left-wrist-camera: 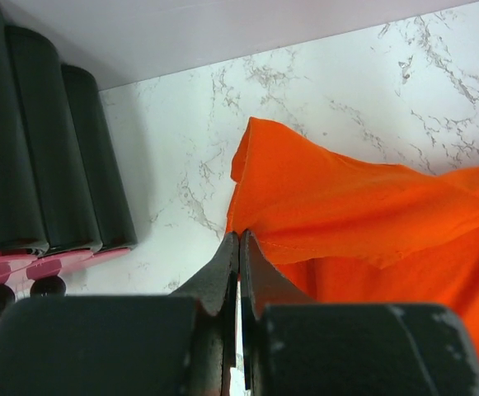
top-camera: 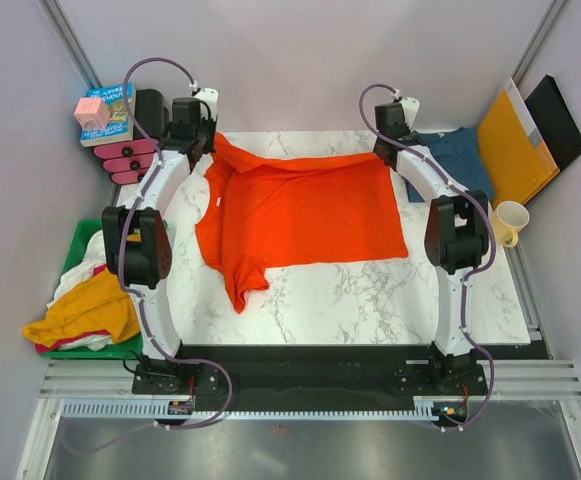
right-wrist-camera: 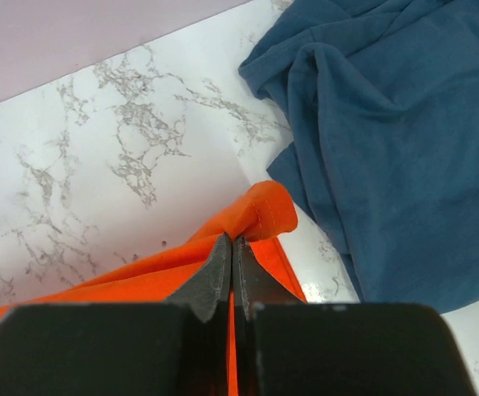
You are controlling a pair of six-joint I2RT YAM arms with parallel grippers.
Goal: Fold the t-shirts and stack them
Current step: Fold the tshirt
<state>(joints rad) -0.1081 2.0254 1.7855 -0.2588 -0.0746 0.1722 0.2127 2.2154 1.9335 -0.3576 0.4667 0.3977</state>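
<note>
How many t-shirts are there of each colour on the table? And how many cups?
orange-red t-shirt: 1
dark blue t-shirt: 1
cream mug: 1
Total on the table: 3 things, 2 t-shirts and 1 cup.
</note>
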